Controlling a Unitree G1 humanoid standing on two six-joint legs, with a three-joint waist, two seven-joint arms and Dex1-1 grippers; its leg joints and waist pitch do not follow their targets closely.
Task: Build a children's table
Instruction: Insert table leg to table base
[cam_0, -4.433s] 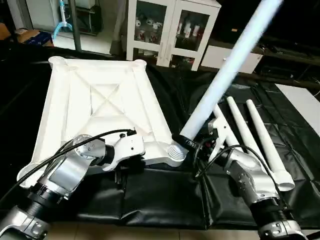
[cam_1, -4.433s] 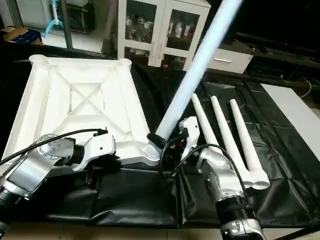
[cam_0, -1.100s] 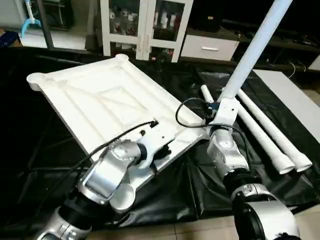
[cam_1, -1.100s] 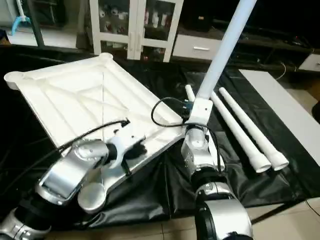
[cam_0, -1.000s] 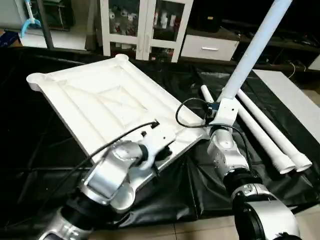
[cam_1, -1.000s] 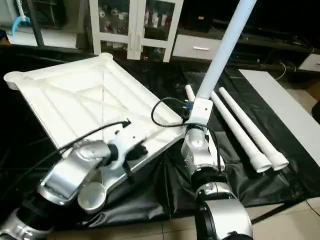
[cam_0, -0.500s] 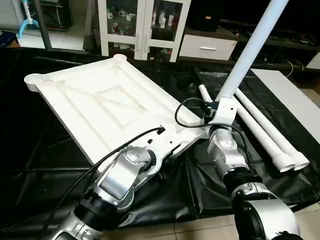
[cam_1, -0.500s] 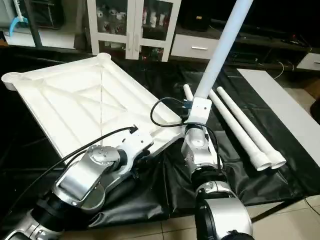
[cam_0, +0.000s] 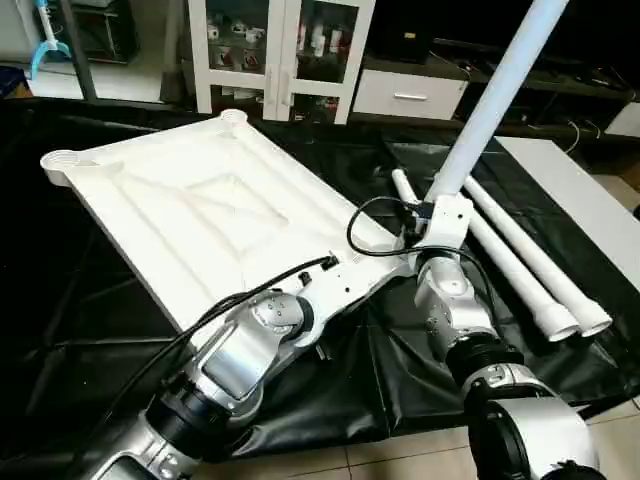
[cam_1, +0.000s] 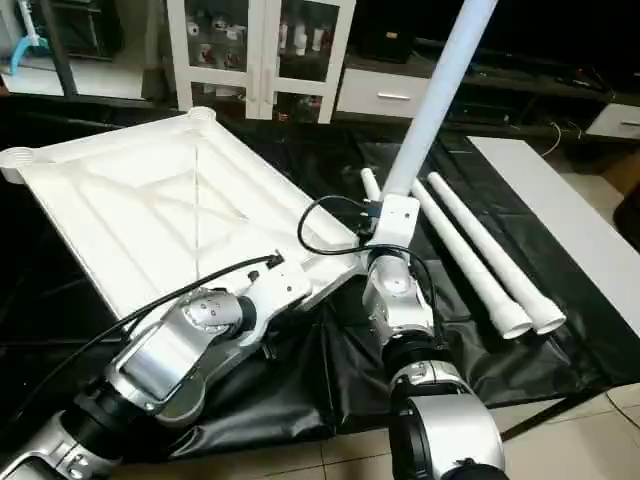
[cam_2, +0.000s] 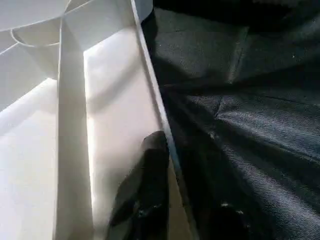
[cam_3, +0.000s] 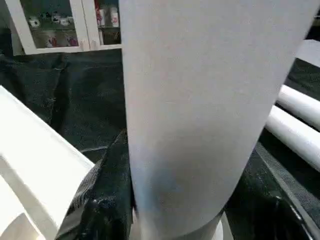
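Note:
The white table top (cam_0: 200, 210) lies underside up on the black mat, turned at an angle. My left gripper (cam_0: 337, 277) is at its near rim. One black finger (cam_2: 150, 170) presses the inner side of the rim wall, and the gripper is shut on that rim. One white leg (cam_0: 495, 90) stands tilted up from the top's near right corner. My right gripper (cam_0: 440, 198) is shut around its lower end, and black fingers (cam_3: 102, 200) show on both sides of the tube. The socket below is hidden. Three more legs (cam_0: 530, 265) lie on the mat to the right.
The black mat (cam_0: 400, 380) ends near me at a tiled floor. A white glass-door cabinet (cam_0: 285, 50) stands behind the top. A white flat surface (cam_0: 580, 190) lies at the far right, beyond the lying legs.
My left gripper has moved level together with the top it holds. The right gripper and leg have moved too. The camera shifted slightly.

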